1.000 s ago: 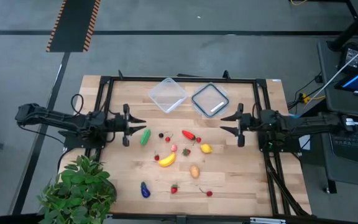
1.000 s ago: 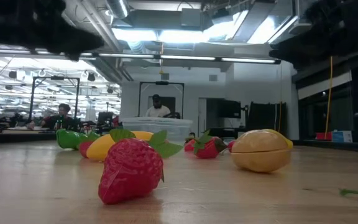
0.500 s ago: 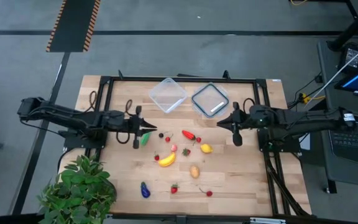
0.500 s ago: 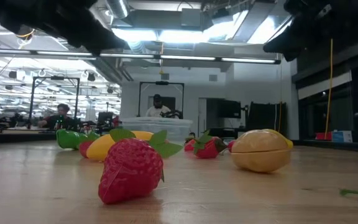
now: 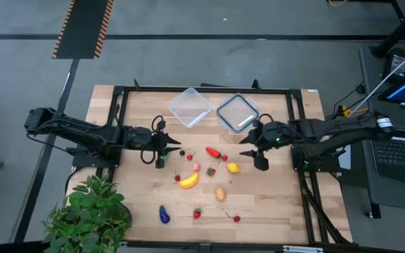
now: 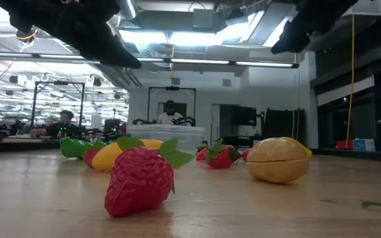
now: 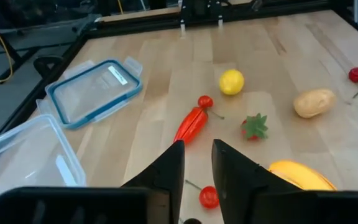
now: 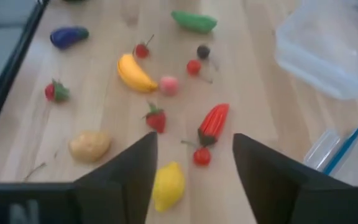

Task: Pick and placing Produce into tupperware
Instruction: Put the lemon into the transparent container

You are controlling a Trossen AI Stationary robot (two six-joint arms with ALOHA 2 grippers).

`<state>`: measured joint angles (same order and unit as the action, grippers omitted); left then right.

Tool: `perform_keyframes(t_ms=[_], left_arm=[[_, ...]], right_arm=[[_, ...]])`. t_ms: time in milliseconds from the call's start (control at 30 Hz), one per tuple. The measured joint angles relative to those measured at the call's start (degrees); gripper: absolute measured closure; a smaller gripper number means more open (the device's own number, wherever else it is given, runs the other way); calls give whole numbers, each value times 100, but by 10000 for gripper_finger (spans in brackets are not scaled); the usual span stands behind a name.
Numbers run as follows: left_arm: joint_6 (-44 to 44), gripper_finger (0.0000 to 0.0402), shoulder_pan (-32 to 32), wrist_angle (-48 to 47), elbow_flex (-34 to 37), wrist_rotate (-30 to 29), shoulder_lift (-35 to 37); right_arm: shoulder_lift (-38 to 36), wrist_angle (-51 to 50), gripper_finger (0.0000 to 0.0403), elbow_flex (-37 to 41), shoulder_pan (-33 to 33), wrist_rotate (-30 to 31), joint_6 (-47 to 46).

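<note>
The produce lies loose on the wooden table: a green piece [image 5: 162, 157], red chili [image 5: 215, 152], lemon [image 5: 233, 168], banana [image 5: 188, 180], potato [image 5: 220, 193], purple eggplant [image 5: 164, 214], strawberries and small cherries. The clear tupperware tub [image 5: 190, 107] rests on its base at the far side, with the blue-rimmed lid [image 5: 238, 113] flat beside it. My left gripper [image 5: 174, 147] hovers over the green piece, with a narrow gap between its fingers [image 7: 197, 180]. My right gripper [image 5: 248, 146] is about half open above the table, just right of the lemon [image 8: 168, 183].
A black frame rail [image 5: 202, 89] runs round the table. A potted plant [image 5: 90, 211] overhangs the near-left corner. Bare wood lies to the right of the potato [image 5: 273, 204]. In the low view both arms hang high above a strawberry [image 6: 139, 180], and people sit far behind.
My left gripper has travelled toward the table's right, from beside the green piece to over it. My right gripper has travelled toward the table's left, nearer the lemon. In the low view both arms reach farther in toward the middle. No produce has moved.
</note>
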<state>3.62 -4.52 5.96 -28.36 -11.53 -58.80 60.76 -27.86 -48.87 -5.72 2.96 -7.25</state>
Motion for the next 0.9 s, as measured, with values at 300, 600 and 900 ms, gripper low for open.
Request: perform_keyframes(t_ms=[300,600,900], left_arm=[[378,303,-15,-157,0,-9,6],[607,291,-11,-563,0,-220,8],[646,291,-11,-1053,0,-514,8]], right_arm=[[1198,-954,158,-992,-213,17,-445],[2268,-1658,167,-1726,-235,41,-1126],[2883,-2101,167,-1973,-235,-18,-1889]])
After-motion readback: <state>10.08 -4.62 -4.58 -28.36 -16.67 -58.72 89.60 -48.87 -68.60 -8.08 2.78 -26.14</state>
